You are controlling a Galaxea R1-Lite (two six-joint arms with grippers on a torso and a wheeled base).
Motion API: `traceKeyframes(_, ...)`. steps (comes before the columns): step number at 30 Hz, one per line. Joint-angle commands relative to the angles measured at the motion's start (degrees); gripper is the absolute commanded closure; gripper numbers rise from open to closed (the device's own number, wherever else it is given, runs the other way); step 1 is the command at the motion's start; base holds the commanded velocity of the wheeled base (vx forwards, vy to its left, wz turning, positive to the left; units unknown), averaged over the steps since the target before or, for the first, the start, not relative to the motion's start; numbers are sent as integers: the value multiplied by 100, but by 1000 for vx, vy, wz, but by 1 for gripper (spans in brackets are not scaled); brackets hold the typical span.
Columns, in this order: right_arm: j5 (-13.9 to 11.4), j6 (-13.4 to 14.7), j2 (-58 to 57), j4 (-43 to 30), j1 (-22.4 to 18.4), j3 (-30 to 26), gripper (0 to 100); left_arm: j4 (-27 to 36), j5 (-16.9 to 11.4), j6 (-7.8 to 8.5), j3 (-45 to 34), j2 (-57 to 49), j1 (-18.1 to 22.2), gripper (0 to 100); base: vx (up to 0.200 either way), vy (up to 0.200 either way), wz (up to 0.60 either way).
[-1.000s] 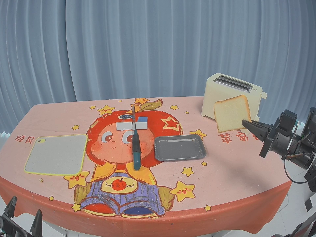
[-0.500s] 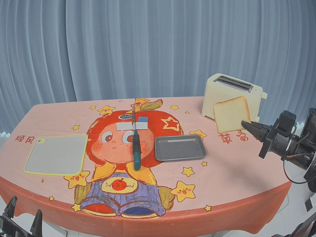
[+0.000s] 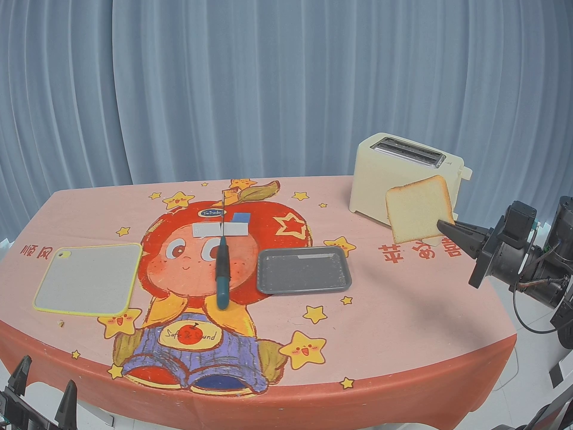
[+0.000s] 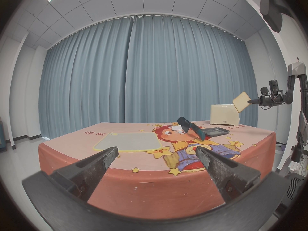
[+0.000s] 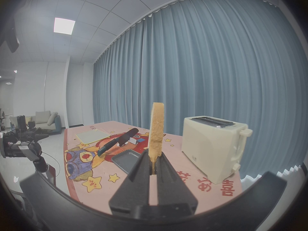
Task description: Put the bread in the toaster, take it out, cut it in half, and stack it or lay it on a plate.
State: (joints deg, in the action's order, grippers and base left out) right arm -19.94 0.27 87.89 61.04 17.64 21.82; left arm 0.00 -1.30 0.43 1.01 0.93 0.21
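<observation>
Head view: the right pincer (image 3: 444, 227) pinches the bread (image 3: 418, 208) by its lower corner, aloft before the toaster (image 3: 406, 177), partly hiding it. Left wrist view: the left pincer (image 4: 156, 149) is spread, off the worktop's (image 4: 141, 159) edge. Right wrist view: the bread stands edge-on between the fingers.

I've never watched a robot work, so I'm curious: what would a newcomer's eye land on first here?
A slice of bread hangs in the air at the table's right end, pinched by a lower corner in the right arm's jaws, just in front of the cream toaster. Next comes the bright cartoon tablecloth, where a teal-handled knife sits at the middle beside a grey tray.
</observation>
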Motion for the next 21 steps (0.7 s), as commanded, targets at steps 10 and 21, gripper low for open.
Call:
traceKeyframes(10, -18, 17, -9, 13, -120, 24, 100, 0, -1, -16, -101, -31, 14, 0, 0, 0, 0)
traceKeyframes(21, -27, 43, -9, 13, -375, 112, 100, 0, -1, 10, -101, -31, 6, 0, 0, 0, 0)
